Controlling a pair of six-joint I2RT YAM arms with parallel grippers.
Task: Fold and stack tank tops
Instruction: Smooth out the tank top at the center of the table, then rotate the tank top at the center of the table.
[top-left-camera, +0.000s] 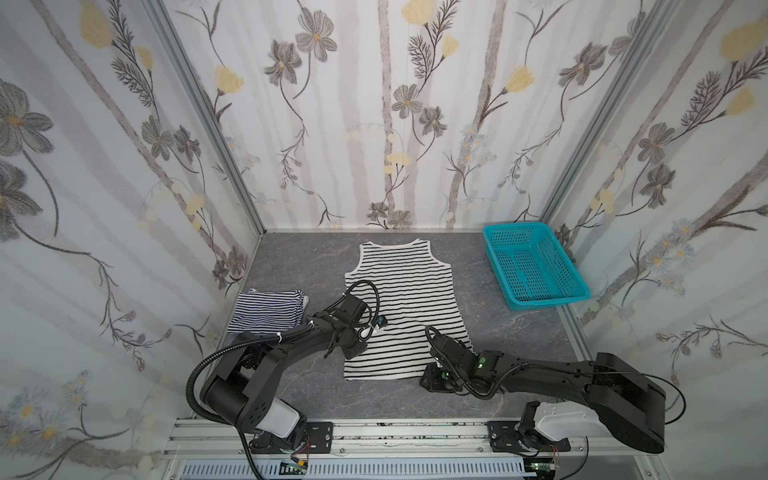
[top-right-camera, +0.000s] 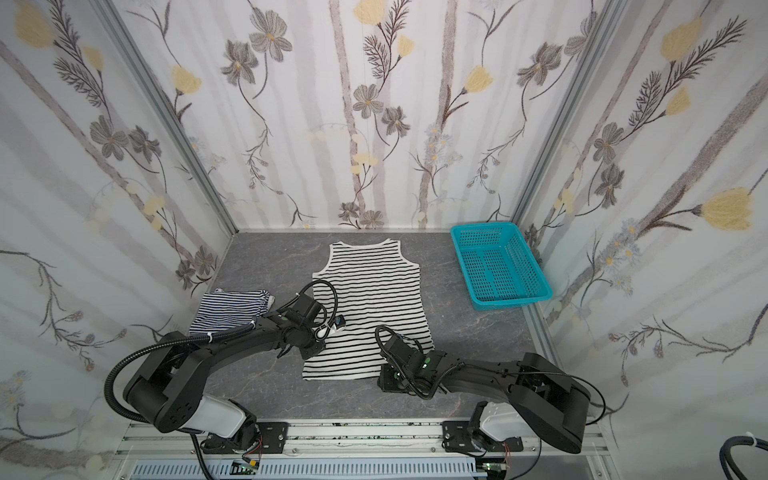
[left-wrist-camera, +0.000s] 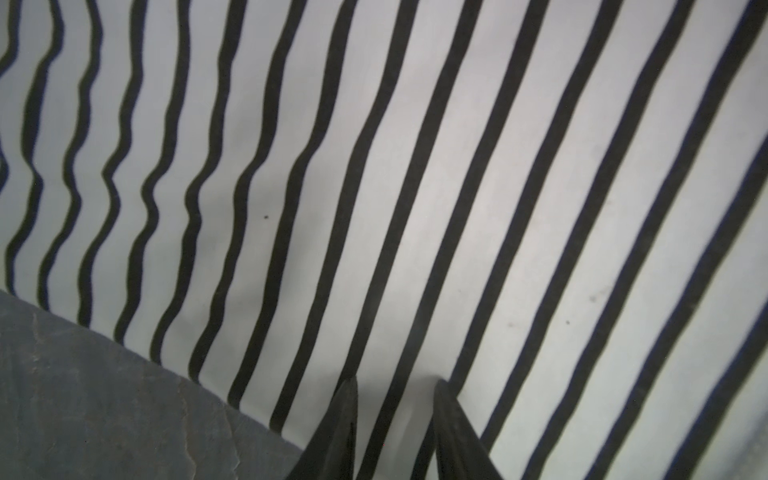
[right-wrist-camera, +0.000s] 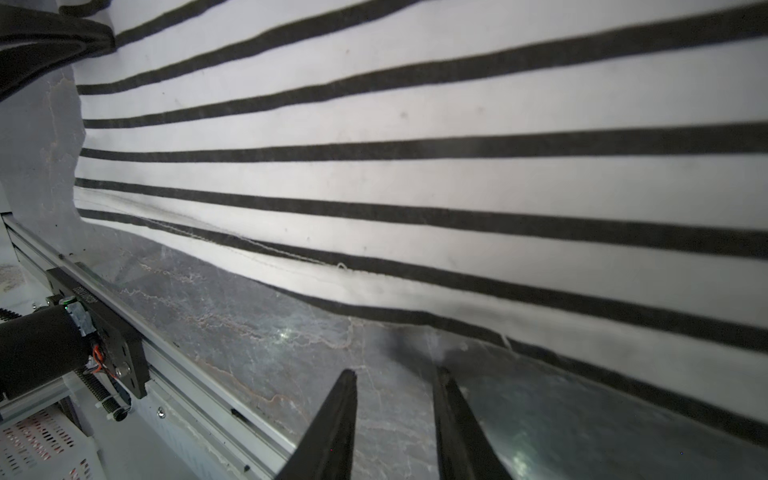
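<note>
The white tank top with wide black stripes (top-left-camera: 405, 291) (top-right-camera: 374, 286) lies spread flat mid-table, neck toward the back wall. The navy fine-striped tank top (top-left-camera: 268, 311) (top-right-camera: 232, 311) sits folded to its left. My left gripper (top-left-camera: 351, 353) (left-wrist-camera: 397, 382) hovers low over the white top's (left-wrist-camera: 415, 166) left side edge, open, with striped cloth showing between its fingers. My right gripper (top-left-camera: 434, 380) (right-wrist-camera: 395, 372) stands open over bare table just off the white top's (right-wrist-camera: 415, 174) hem near its right corner, nothing between its fingers.
A turquoise perforated basket (top-left-camera: 548, 298) (top-right-camera: 515, 300) stands at the back right against the wall. The grey marbled table (right-wrist-camera: 270, 332) ends in an aluminium rail (top-left-camera: 395, 432) at the front. Flowered walls enclose three sides.
</note>
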